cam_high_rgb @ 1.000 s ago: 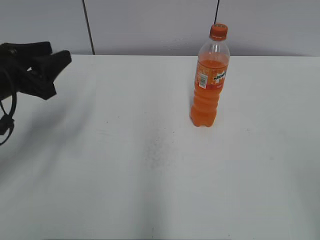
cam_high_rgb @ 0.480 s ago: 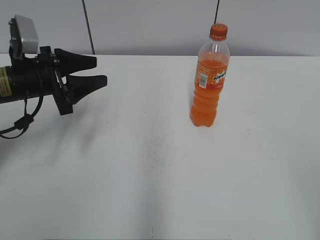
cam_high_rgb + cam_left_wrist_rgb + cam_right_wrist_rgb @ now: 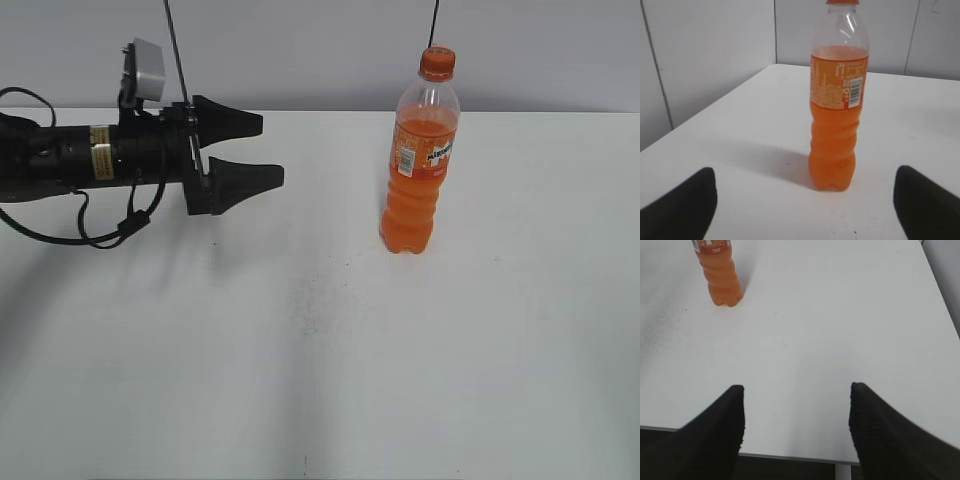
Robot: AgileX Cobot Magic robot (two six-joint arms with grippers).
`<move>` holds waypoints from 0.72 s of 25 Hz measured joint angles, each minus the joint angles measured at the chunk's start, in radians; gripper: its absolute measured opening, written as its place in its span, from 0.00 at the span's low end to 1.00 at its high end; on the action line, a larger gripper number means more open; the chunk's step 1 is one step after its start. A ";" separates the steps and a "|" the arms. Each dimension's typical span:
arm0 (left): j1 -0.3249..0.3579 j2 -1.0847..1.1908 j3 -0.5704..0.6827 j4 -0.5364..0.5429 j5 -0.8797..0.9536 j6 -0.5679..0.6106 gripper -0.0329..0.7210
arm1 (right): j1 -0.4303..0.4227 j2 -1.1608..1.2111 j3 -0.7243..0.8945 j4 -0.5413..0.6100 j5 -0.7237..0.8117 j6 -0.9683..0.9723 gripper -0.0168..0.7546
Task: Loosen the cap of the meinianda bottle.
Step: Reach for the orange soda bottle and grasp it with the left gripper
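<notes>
Outside, the left gripper point(image 3: 265, 150) reaches in level from the left with its jaws parted and empty, pointing toward the meinianda bottle point(image 3: 418, 160), which stands upright on the white table point(image 3: 300, 380) right of centre, well apart from the fingertips. Its orange cap point(image 3: 437, 62) is on. The right gripper does not show in this view.

From the left wrist, the bottle point(image 3: 838, 100) sits between the two dark fingertips point(image 3: 682, 207), slightly right of the midline. To do this reach well, I judge the arm should go straight on, centre the ridged lower body between the jaws and close firmly, leaving the cap free for the other arm.

From the right wrist, the right gripper point(image 3: 795, 427) hangs open over the table's near edge point(image 3: 805, 457), far from the bottle point(image 3: 720, 277).

The tabletop is plain, matte and bare; grey panelled walls point(image 3: 705, 60) stand behind it.
</notes>
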State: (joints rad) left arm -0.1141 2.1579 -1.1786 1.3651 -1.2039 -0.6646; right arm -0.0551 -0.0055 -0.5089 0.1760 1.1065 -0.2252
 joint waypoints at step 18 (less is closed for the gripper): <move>-0.206 0.272 -0.451 0.002 -0.002 -0.187 0.86 | 0.000 0.000 0.000 0.000 -0.001 0.000 0.66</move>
State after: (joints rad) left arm -0.3203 2.4303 -1.6292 1.3674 -1.2060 -0.8518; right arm -0.0551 -0.0055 -0.5089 0.1760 1.1055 -0.2252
